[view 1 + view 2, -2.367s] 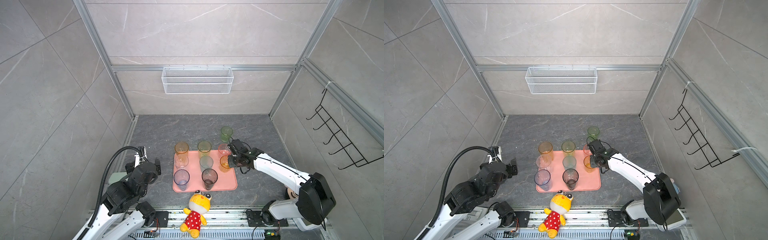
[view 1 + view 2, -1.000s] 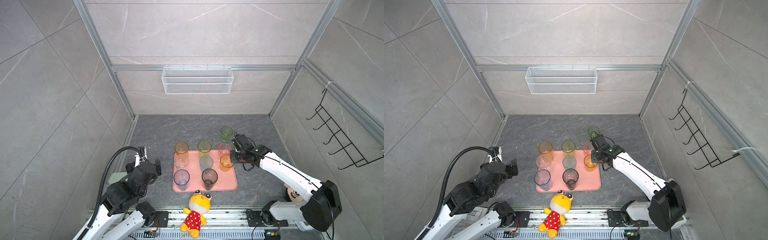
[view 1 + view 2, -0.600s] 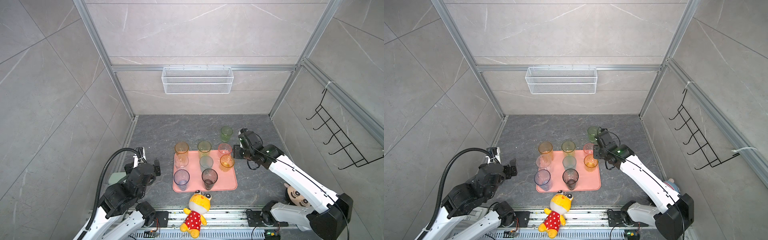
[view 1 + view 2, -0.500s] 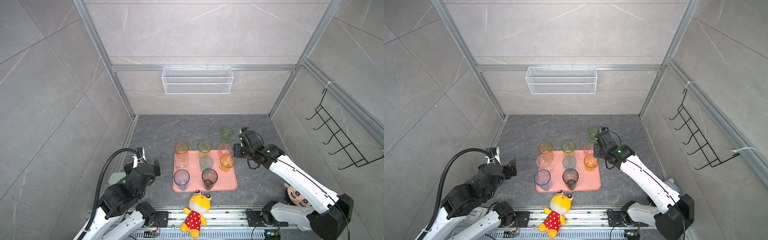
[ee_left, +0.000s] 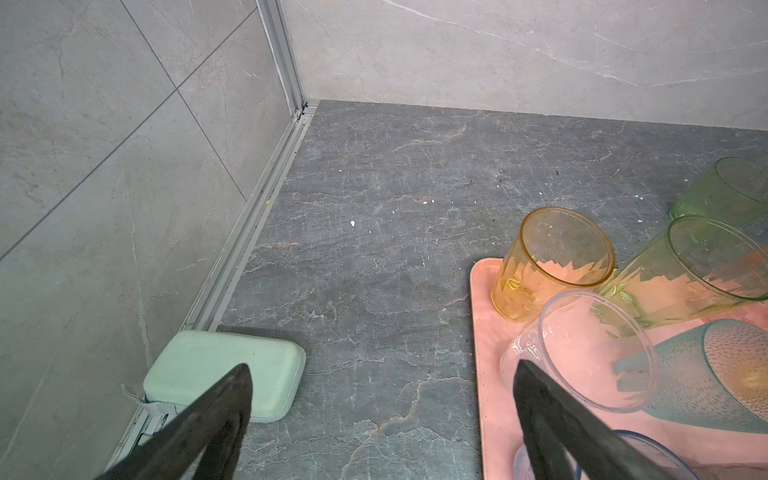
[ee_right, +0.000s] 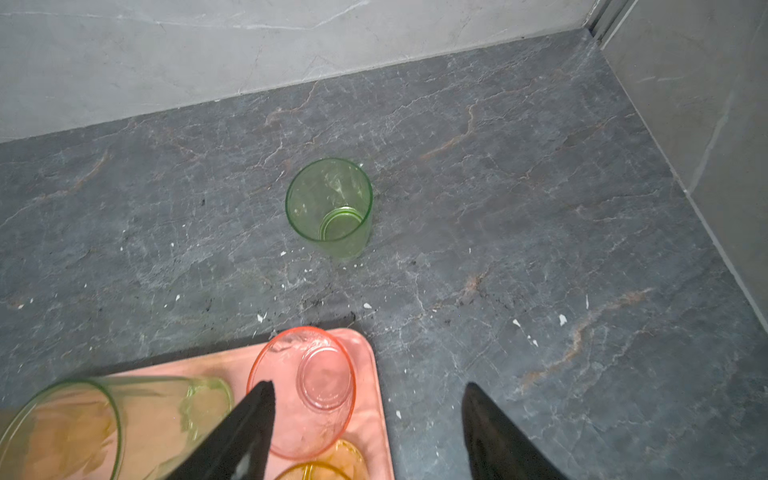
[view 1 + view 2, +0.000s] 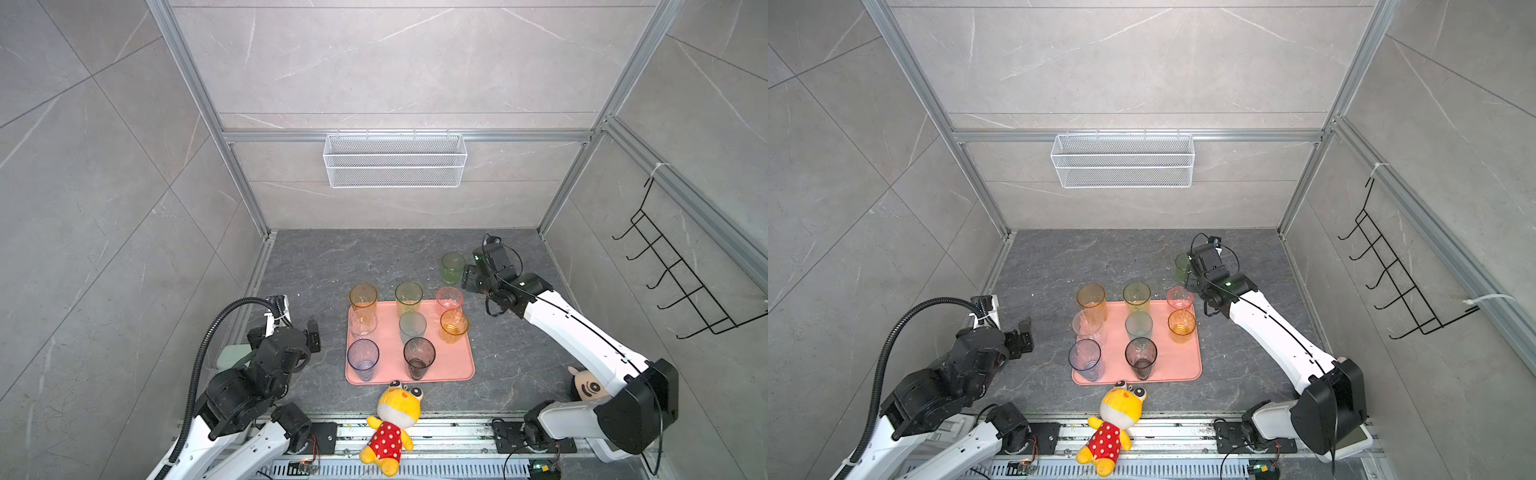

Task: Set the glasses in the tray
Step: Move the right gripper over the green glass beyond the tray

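A plush toy (image 7: pixel 392 419) lies nearest, at the front edge. The left gripper (image 5: pixel 380 368) is held fully spread and empty beside the tray (image 7: pixel 453 365), on which eight glasses (image 7: pixel 419 353) are stood. At its far right corner, the right gripper (image 6: pixel 368 385) is shown parted, nothing held, near the pink glass (image 6: pixel 307 390). The green glass (image 6: pixel 330 208) is stood upright on the floor (image 6: pixel 540 208), apart from the tray. The approach to this last glass is judged in hand; a forward reach and a grip on its wall are called for. Open floor is seen all round it, and free tray room at the near right.
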